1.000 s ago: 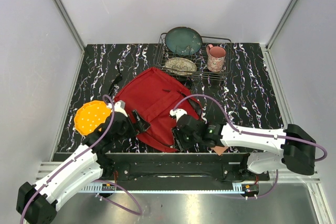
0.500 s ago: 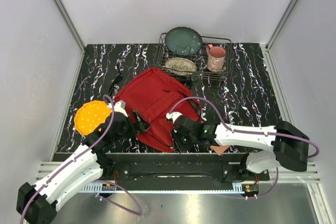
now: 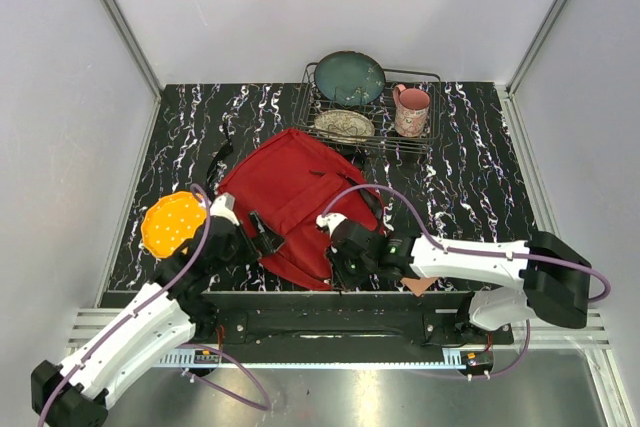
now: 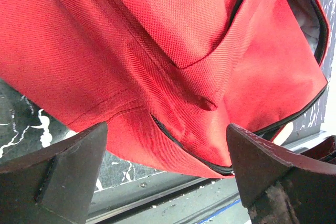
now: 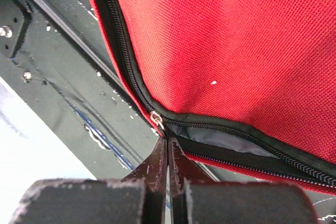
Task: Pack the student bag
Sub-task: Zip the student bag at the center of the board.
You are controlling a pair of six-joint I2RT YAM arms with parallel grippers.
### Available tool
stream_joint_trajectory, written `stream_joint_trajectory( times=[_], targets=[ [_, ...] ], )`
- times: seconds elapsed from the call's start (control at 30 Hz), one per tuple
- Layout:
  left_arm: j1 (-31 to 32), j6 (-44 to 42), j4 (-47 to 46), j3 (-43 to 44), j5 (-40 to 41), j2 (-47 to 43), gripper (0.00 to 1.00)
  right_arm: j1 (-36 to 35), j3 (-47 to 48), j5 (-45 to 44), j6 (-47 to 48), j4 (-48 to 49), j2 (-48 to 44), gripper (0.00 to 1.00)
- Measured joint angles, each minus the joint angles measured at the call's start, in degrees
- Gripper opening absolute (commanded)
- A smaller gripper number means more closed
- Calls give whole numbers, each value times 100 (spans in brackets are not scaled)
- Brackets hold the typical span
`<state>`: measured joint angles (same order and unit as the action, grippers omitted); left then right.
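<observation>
Pinches the zipper pull (image 5: 156, 120) between right fingers (image 5: 155, 167) pressed tight together, at the near edge of the student bag (image 3: 295, 192) lying toward the near middle of the bench (image 3: 470, 187). Holds left fingers (image 4: 58, 171) spread wide just beside that bag's left edge.

Student bag (image 3: 295, 197) flat, mid-counter (image 3: 470, 187). Dish rack (image 3: 400, 145) behind bag, at far edge. In rack: plate (image 3: 349, 77) leaning at back, second plate (image 3: 344, 125) before it, mug (image 3: 411, 110) at right end. Disc (image 3: 172, 224) left of bag. Left claw (image 3: 268, 235) at bag's left near side. Right claw (image 3: 335, 269) at bag's near edge, on zip pull (image 5: 156, 120). Triangular piece (image 3: 418, 286) right of bag, at near edge.
</observation>
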<state>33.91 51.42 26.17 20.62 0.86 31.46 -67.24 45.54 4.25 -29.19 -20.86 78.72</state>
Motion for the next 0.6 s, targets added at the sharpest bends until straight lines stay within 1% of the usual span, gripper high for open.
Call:
stream_joint_trajectory(
  times=[0.13,0.23,0.4,0.5,0.6],
  targets=[
    [-2,9,435,199,157,-455,99,0,0,138,-13,2,-229,0],
    [0,103,514,306,140,-745,99,0,0,254,-59,33,-415,0],
    [142,372,459,201,-44,-697,99,2,0,490,-127,166,-525,0],
    [717,675,175,-59,-101,-520,99,7,0,625,-160,199,-520,0],
    [1587,1032,-59,-118,-9,-44,99,7,0,684,-190,238,-492,0]
  ],
)
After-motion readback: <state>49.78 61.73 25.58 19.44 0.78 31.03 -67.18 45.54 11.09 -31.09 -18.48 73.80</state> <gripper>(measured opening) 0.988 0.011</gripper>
